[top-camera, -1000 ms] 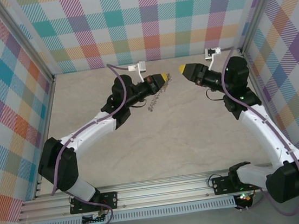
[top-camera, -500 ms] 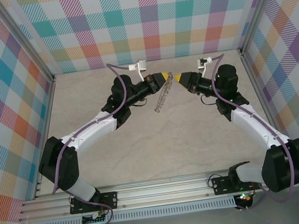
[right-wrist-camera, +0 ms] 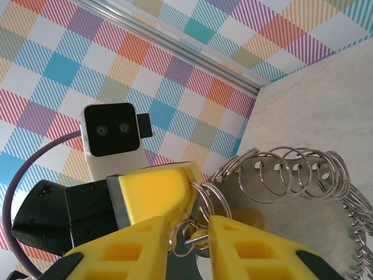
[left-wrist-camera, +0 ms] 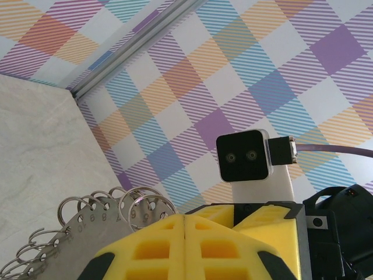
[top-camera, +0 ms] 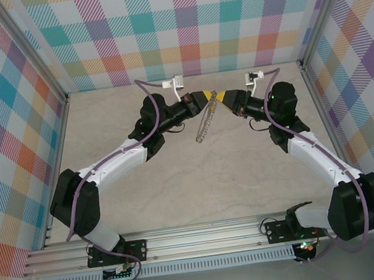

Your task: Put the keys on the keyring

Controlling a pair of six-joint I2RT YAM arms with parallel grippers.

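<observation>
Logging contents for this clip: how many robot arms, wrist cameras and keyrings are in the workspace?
Robot arms: 2 (left arm, right arm)
Wrist cameras: 2 ()
Keyring: 1
Total: 5

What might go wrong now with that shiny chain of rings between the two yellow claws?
1. The keyring hangs limp from the shut left gripper; a tug might pull it loose and drop it onto the table.
2. The right gripper has its fingers around small loops right beside the left fingertips, so the grippers might bump, or it might snag the wrong loop.
</observation>
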